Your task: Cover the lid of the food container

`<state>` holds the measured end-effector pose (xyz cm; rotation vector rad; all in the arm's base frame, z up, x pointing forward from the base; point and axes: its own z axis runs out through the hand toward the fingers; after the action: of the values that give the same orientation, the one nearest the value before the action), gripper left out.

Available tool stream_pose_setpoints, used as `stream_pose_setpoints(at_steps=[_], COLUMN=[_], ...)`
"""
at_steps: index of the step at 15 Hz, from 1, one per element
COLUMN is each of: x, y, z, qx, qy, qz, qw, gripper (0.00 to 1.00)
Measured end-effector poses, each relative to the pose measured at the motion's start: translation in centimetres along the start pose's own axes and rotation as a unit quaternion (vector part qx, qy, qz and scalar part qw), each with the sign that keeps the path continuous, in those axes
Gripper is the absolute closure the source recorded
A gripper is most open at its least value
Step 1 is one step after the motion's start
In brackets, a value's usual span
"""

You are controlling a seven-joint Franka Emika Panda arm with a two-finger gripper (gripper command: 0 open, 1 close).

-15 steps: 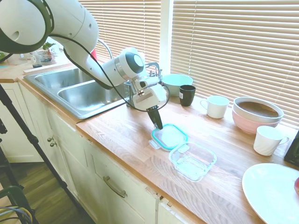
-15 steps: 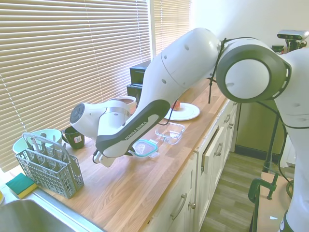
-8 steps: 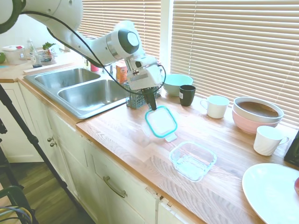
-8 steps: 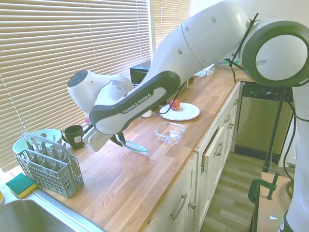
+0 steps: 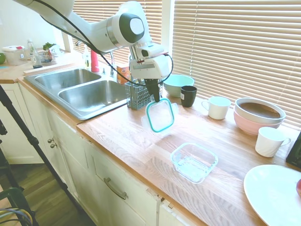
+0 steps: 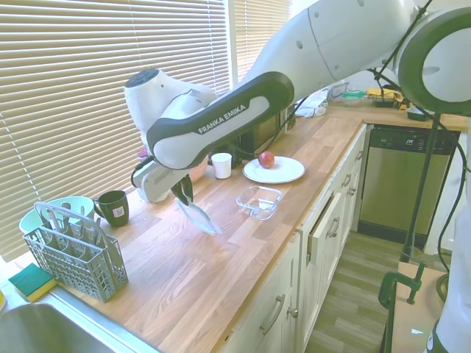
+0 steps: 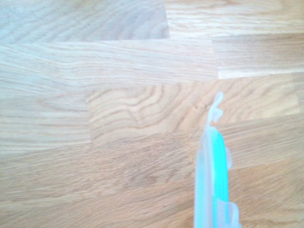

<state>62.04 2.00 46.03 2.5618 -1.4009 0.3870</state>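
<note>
One tool [image 5: 154,97], clenched on a single edge of the flat, rounded-square clear plastic lid with a teal rim [image 5: 160,115], carries that lid in the air above the wooden butcher-block worktop [image 5: 136,136]. The lid hangs almost on edge, tilted well off horizontal; the wrist view shows it edge-on as a thin teal and clear strip [image 7: 213,190] with small snap tabs projecting. The shallow, square clear glass container with rounded corners and thick walls [image 5: 194,162] stands open on the worktop, near the front edge and well apart from the lid; nothing is seen inside it.

Probable faults from this state:
- Slippage. The grip is at one edge only, on smooth plastic. The hanging weight could rotate the lid between the fingers or pull it free.
- Misalignment. The lid must be levelled and its corners matched to the container. Lowered while tilted, one corner is likely to strike the glass rim first and push the container, which would slide easily on the smooth wood.
- Tab fouling. A folded-in snap tab could land on the rim and keep the lid from seating flat.
- Overtravel. The container stands close to the worktop's front edge; a sideways shove could move it toward that edge.

Materials: rigid transparent glass, thin and slightly flexible plastic, and grained, matt wood planks.
</note>
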Motion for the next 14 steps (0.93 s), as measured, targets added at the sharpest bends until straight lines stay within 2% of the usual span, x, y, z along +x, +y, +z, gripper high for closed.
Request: stream_pose_setpoints(at_steps=[6,14], x=[2.5,4.5], y=[2.0,5.0], z=[-2.0,-3.8], qx=[0.034,0.051], qy=[-0.035,-0.057], qz=[-0.017,-0.066], qw=[0.9987,0.9948], gripper=[1.0,1.0])
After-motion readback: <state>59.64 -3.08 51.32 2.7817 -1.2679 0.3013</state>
